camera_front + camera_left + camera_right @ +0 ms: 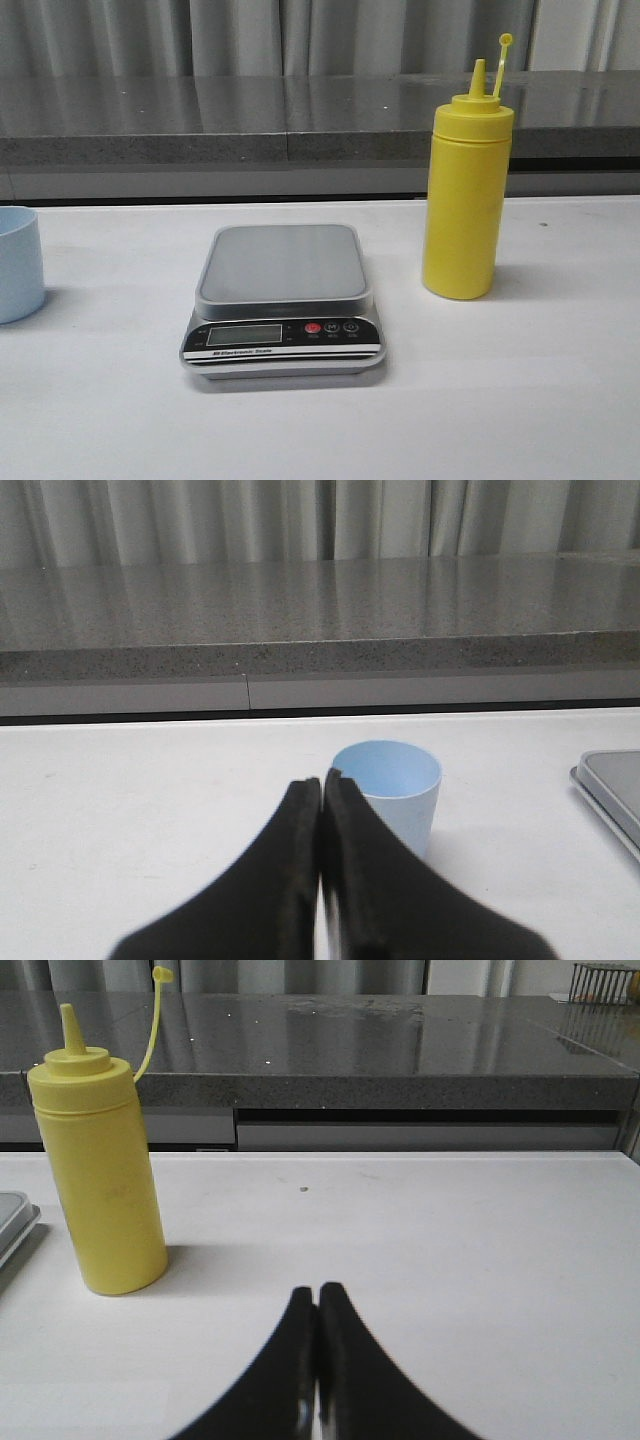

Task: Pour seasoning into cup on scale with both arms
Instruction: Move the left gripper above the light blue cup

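Front view runs from the light blue cup (18, 263) at the far left edge of the white tabletop (520, 400), past the scale (284, 300) in the middle with its platform bare, to the yellow seasoning bottle (465, 195) standing upright just right of it. Left claw (322, 785) is pressed together just before the cup; right claw (318, 1295) is likewise pressed together, apart from the bottle.

cup (18, 262) cut by frame edge, scale (284, 300) display perhaps blank
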{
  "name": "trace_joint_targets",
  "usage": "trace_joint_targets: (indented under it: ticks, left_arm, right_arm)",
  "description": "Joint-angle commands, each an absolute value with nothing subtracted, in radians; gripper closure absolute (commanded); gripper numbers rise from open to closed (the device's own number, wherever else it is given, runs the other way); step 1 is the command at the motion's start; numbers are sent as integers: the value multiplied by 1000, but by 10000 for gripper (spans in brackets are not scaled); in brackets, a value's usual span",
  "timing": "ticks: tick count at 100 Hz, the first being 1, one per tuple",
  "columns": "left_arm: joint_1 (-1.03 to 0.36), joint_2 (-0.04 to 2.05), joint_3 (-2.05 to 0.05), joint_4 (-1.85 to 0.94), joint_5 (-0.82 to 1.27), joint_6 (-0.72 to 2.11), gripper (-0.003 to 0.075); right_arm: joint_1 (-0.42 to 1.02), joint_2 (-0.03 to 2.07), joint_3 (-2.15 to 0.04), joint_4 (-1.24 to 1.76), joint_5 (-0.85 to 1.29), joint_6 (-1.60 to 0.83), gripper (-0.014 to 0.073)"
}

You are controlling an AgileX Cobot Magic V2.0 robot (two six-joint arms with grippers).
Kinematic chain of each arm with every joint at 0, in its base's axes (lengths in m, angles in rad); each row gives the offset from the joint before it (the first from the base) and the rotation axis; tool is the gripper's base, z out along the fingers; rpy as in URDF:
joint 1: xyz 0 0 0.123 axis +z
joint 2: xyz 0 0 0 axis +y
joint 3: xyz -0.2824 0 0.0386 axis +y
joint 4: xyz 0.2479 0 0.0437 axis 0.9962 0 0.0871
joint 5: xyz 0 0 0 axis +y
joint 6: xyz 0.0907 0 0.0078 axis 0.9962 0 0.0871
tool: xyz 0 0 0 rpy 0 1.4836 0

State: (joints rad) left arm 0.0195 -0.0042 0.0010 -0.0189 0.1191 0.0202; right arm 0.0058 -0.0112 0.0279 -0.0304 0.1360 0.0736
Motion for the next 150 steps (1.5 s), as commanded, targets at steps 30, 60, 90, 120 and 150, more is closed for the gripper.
trace_joint_targets:
  ticks: [30,60,90,120,150]
  left_arm:
    - [24,-34,41,-19,0,9,740]
    - [24,19,-103,-138,71,9,740]
    - [24,368,-437,-186,267,9,740]
    - [24,789,-809,-150,655,11,740]
    - [24,1096,-981,-125,690,16,740]
  right_arm:
    - [-1,-30,7,-30,53,68,661]
    - [-1,-30,7,-30,53,68,661]
    - [-1,-30,7,-30,53,68,661]
    - [-1,-30,7,-30,53,68,661]
    - [-1,-30,7,-30,53,68,661]
